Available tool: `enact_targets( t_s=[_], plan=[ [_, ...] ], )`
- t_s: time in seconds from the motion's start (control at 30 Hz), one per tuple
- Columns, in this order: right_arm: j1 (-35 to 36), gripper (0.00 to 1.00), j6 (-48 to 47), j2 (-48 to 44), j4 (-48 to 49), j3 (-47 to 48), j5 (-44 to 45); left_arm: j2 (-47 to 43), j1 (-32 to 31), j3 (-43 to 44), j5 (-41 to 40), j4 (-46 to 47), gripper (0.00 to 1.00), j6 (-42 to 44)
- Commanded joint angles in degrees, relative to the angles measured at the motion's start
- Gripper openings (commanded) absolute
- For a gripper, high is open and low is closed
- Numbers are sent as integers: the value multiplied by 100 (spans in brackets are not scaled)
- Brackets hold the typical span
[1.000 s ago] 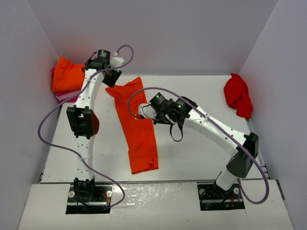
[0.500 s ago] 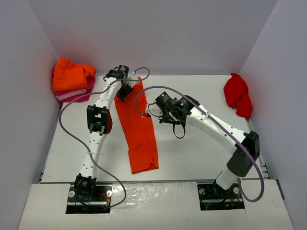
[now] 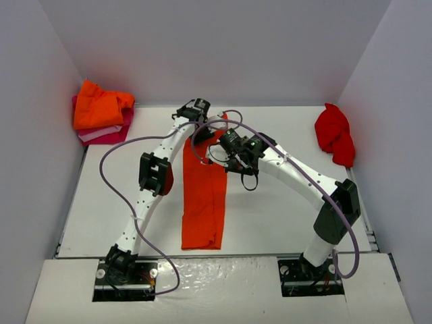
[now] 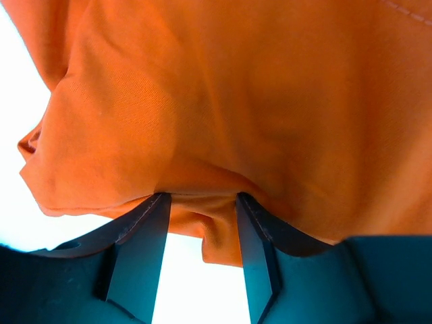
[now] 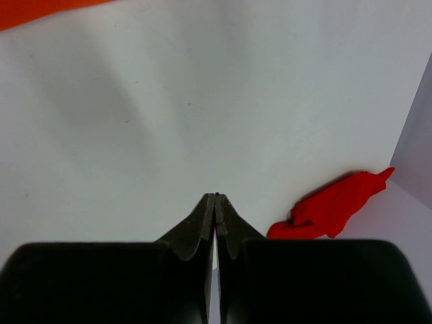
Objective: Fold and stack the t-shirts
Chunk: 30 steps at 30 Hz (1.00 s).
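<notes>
The orange t-shirt [image 4: 202, 101] bunches between the half-spread left jaws, pushed along the table; the right jaws, pressed together, hang over the desk [image 5: 202, 101].

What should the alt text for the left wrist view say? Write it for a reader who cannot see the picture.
An orange t-shirt fills nearly the whole frame, a fold of it bunched between the two dark fingers of the left pincer, which stand apart. White table shows at the lower left.
</notes>
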Motion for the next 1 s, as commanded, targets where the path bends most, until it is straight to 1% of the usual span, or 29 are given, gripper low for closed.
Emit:
enact_targets(
  t_s=[0.0, 0.03, 0.1, 0.13, 0.2, 0.23, 0.27, 0.37, 0.4, 0.43, 0.47, 0.53, 0.63, 0.7, 0.73, 0.77, 0.8, 0.87, 0.9, 0.93, 0.97],
  plan=[
    [-61, 0, 73, 48, 61, 173, -30, -65, -89, 53, 715, 421, 45, -67],
    [-68, 0, 73, 63, 65, 184, -34, -57, -82, 195, 642, 527, 46, -187],
    [-69, 0, 75, 62, 74, 210, -29, -186, 5, 195, 453, 761, 51, -443],
    [-69, 0, 82, 47, 74, 246, 0, -360, 50, 72, 321, 930, 60, -626],
    [-77, 1, 100, -23, 143, 334, 123, -646, 250, -112, 239, 1114, 66, -845],
    [-70, 10, 107, -80, 193, 391, 237, -829, 351, -207, 126, 1209, 70, -990],
    [-81, 16, 120, -141, 235, 429, 354, -1059, 417, -265, 51, 1286, 71, -1115],
    [-164, 23, 63, -288, 345, 671, 882, -1576, 666, -595, -412, 1473, 73, -1322],
    [-211, 27, 26, -341, 393, 776, 1026, -1774, 749, -692, -515, 1497, 74, -1386],
    [-270, 35, -11, -373, 431, 895, 1109, -1932, 846, -742, -543, 1449, 75, -1446],
    [-288, 37, -23, -390, 443, 932, 1134, -2065, 949, -757, -552, 1398, 75, -1507],
    [-504, 36, -16, -311, 546, 1285, 1070, -2461, 1359, -1062, -512, 1307, 74, -1886],
    [-760, 37, -75, -171, 861, 1433, 925, -2799, 1824, -1454, -319, 1111, 74, -2340],
    [-970, 32, -169, 40, 1328, 1454, 880, -3119, 2088, -1917, 14, 1028, 67, -2539],
    [-1096, 29, -209, 236, 1367, 1560, 801, -3314, 2143, -2214, 119, 1075, 66, -2608],
    [-1278, 22, -224, 555, 1464, 1775, 669, -3604, 2286, -2663, 184, 1192, 64, -2677],
    [-1452, 21, -156, 936, 1486, 2094, 537, -3909, 2322, -3122, 232, 1351, 62, -2678],
    [-1726, 12, -106, 1581, 1489, 2439, 376, -4449, 2344, -3877, 241, 1678, 61, -2639],
    [-1849, 10, -63, 1920, 1489, 2715, 235, -4714, 2345, -4205, 247, 1808, 61, -2626],
    [-1862, 9, -35, 1954, 1481, 2909, 149, -4741, 2345, -4237, 264, 1821, 61, -2625],
    [-1934, 6, -8, 2373, 1474, 3167, 76, -5059, 2345, -4453, 367, 1833, 62, -2643]
  ],
)
